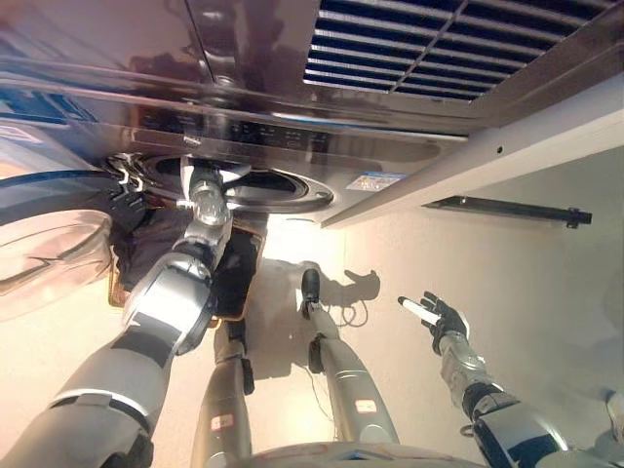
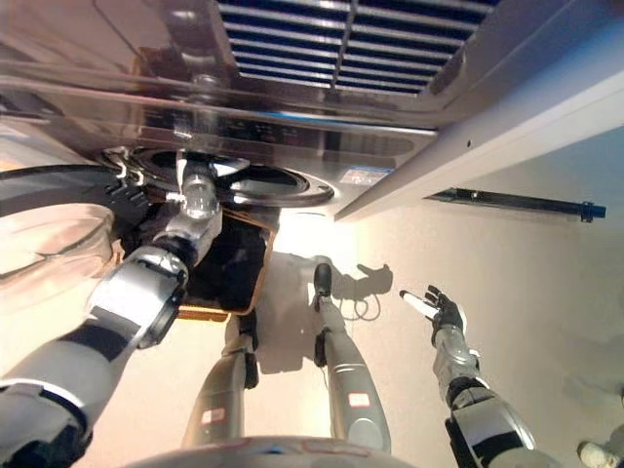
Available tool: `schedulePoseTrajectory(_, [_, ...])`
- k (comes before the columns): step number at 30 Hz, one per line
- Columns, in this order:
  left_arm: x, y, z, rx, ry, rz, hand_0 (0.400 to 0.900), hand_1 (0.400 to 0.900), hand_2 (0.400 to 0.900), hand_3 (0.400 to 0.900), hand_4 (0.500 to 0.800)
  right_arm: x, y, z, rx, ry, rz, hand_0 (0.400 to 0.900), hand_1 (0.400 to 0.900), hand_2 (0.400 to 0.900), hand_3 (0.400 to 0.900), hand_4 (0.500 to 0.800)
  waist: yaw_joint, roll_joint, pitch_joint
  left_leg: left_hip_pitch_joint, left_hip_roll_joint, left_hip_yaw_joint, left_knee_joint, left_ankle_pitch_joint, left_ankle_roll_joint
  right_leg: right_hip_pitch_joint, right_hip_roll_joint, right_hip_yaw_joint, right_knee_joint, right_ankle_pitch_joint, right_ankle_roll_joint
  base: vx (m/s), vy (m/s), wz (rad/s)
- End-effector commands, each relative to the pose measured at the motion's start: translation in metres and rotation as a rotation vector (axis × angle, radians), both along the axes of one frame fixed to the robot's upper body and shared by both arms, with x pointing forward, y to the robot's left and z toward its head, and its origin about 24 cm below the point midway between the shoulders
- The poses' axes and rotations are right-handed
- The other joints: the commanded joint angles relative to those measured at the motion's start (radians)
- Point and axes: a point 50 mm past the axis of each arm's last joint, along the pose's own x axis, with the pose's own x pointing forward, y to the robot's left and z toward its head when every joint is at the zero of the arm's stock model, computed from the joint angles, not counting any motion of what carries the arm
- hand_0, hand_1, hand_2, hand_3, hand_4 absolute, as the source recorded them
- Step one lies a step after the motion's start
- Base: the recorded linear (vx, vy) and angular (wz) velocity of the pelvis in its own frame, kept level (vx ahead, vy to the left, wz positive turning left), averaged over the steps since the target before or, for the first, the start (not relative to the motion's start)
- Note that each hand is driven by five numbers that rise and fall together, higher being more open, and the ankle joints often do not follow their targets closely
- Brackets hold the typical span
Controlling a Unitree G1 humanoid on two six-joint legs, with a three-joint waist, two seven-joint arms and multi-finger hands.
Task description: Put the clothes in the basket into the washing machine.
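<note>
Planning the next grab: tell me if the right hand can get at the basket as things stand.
Probably not. The right hand hangs open over bare floor, well off from the basket, which lies below the washing machine under the left arm.

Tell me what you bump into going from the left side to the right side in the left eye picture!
Open washer door → left hand at the washing machine's opening → basket of dark clothes on the floor → right hand, fingers spread, held over the floor → dark bar on the floor.
</note>
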Motion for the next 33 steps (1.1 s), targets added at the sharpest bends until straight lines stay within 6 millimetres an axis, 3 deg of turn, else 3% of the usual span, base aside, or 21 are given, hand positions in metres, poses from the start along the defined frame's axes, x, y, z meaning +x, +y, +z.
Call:
schedulePoseTrajectory(1, [-0.009, 0.012, -0.013, -0.069, -0.026, 0.008, 0.9, 0.9, 0.9, 0.9, 0.8, -0.016, -0.047, 0.008, -0.102, 0.049, -0.095, 0.9, 0.9, 0.9, 0.9, 0.8, 0.021, 0.069, -0.022, 0.098, -0.012, -0.076, -0.164, 0.1, 0.016, 0.206, 0.059, -0.106, -0.008, -0.087, 0.061, 0.03, -0.019, 0.17])
schedulePoseTrajectory(6, [-0.067, 0.011, -0.103, -0.42, 0.065, 0.078, 0.9, 0.9, 0.9, 0.9, 0.8, -0.041, -0.038, -0.012, -0.009, 0.106, -0.134, 0.9, 0.9, 0.9, 0.9, 0.8, 0.077, 0.08, -0.036, 0.215, -0.021, -0.095, -0.223, 0.126, 0.01, 0.325, 0.06, -0.127, -0.028, -0.113, 0.056, 0.04, -0.025, 0.26])
schedulePoseTrajectory(11, [-0.14, 0.015, -0.173, -0.535, 0.289, 0.086, 0.9, 0.9, 0.9, 0.9, 0.8, -0.062, -0.03, -0.026, 0.049, 0.145, -0.141, 0.9, 0.9, 0.9, 0.9, 0.8, 0.116, 0.102, -0.061, 0.315, -0.021, -0.102, -0.245, 0.135, 0.004, 0.427, 0.058, -0.142, -0.037, -0.143, 0.053, 0.04, -0.031, 0.2])
schedulePoseTrajectory(17, [-0.221, 0.028, -0.219, -0.545, 0.511, 0.131, 0.9, 0.9, 0.9, 0.9, 0.8, -0.096, -0.026, -0.041, 0.098, 0.21, -0.13, 0.9, 0.9, 0.9, 0.9, 0.8, 0.158, 0.13, -0.1, 0.413, -0.024, -0.101, -0.246, 0.127, 0.005, 0.541, 0.057, -0.143, -0.081, -0.151, 0.06, 0.04, -0.006, 0.09])
schedulePoseTrajectory(18, [-0.248, 0.032, -0.23, -0.511, 0.606, 0.139, 0.9, 0.9, 0.9, 0.9, 0.8, -0.111, -0.022, -0.048, 0.111, 0.263, -0.104, 0.9, 0.9, 0.9, 0.9, 0.8, 0.17, 0.137, -0.116, 0.449, -0.024, -0.1, -0.253, 0.123, 0.007, 0.577, 0.058, -0.145, -0.072, -0.163, 0.057, 0.07, -0.016, 0.13])
schedulePoseTrajectory(19, [-0.249, 0.032, -0.23, -0.511, 0.607, 0.139, 0.9, 0.9, 0.9, 0.9, 0.8, -0.112, -0.022, -0.048, 0.111, 0.264, -0.104, 0.9, 0.9, 0.9, 0.9, 0.8, 0.17, 0.137, -0.114, 0.453, -0.024, -0.1, -0.254, 0.123, 0.007, 0.58, 0.058, -0.145, -0.073, -0.164, 0.057, 0.09, -0.007, 0.17])
schedulePoseTrajectory(23, [-0.284, 0.033, -0.242, -0.483, 0.711, 0.136, 0.9, 0.9, 0.9, 0.9, 0.8, -0.139, -0.008, -0.06, 0.142, 0.345, -0.041, 0.9, 0.9, 0.9, 0.9, 0.8, 0.187, 0.149, -0.16, 0.511, -0.028, -0.121, -0.287, 0.123, 0.011, 0.64, 0.054, -0.164, -0.077, -0.182, 0.057, 0.07, 0.012, 0.27])
schedulePoseTrajectory(27, [-0.306, 0.029, -0.248, -0.493, 0.785, 0.099, 0.9, 0.9, 0.9, 0.9, 0.8, -0.149, 0.0, -0.064, 0.154, 0.364, 0.008, 0.9, 0.9, 0.9, 0.9, 0.8, 0.19, 0.158, -0.187, 0.544, -0.029, -0.139, -0.307, 0.126, 0.011, 0.674, 0.049, -0.182, -0.069, -0.198, 0.058, 0.03, 0.018, 0.22])
schedulePoseTrajectory(33, [-0.308, 0.027, -0.248, -0.52, 0.784, 0.073, 0.9, 0.9, 0.9, 0.9, 0.8, -0.164, 0.008, -0.069, 0.159, 0.416, 0.07, 0.9, 0.9, 0.9, 0.9, 0.8, 0.198, 0.158, -0.212, 0.579, -0.039, -0.169, -0.307, 0.111, 0.02, 0.721, 0.039, -0.207, -0.06, -0.211, 0.06, 0.03, 0.021, 0.17])
